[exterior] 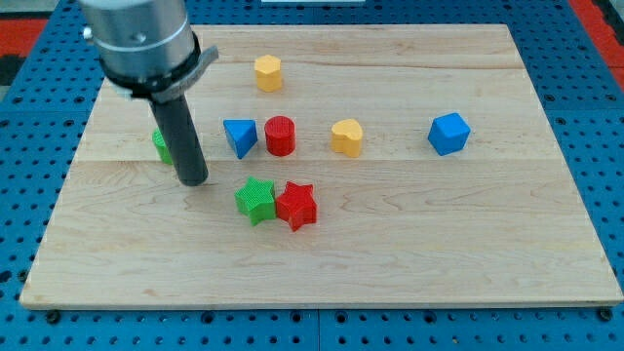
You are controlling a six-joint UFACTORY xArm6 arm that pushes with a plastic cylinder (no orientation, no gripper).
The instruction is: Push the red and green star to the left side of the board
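A green star (255,200) and a red star (296,205) lie touching side by side, a little below the board's middle, green on the view's left. My tip (194,181) rests on the board to the left of the green star and slightly above it, a short gap away. The rod hides most of a small green block (160,144) behind it.
A blue triangular block (239,136), a red cylinder (280,135) and a yellow heart-like block (346,136) stand in a row above the stars. A yellow hexagonal block (268,72) is near the top. A blue cube (448,134) is at the right. The wooden board (468,263) lies on a blue pegboard.
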